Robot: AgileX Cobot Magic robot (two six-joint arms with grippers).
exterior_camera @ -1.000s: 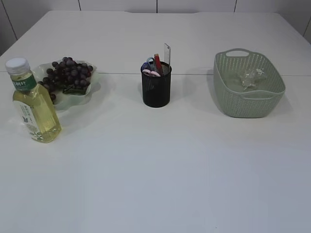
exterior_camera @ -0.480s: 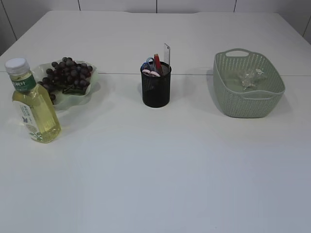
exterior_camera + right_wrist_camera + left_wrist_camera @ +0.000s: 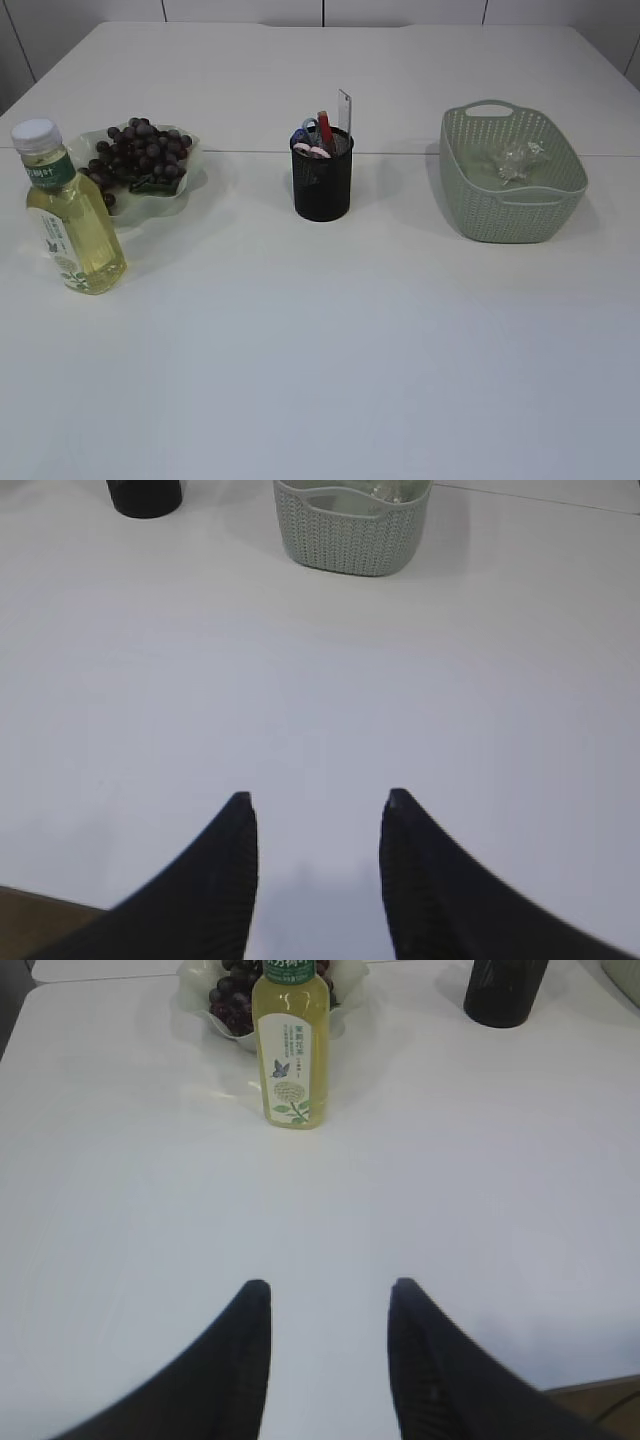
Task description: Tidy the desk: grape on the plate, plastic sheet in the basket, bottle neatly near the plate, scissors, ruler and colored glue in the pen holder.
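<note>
One yellow-liquid plastic bottle [image 3: 68, 220]; one black mesh pen holder [image 3: 322, 180]; one green woven basket [image 3: 512, 178]; nothing shifted since earlier; left tool [image 3: 328, 1298] and right tool [image 3: 318, 807] apart, empty.

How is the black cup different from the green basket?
The pen holder is black, round and tall; the basket is pale green, wide and low. The pen holder holds scissors and a ruler sticking up; the basket holds crumpled clear plastic. Both have walls full of small holes.
</note>
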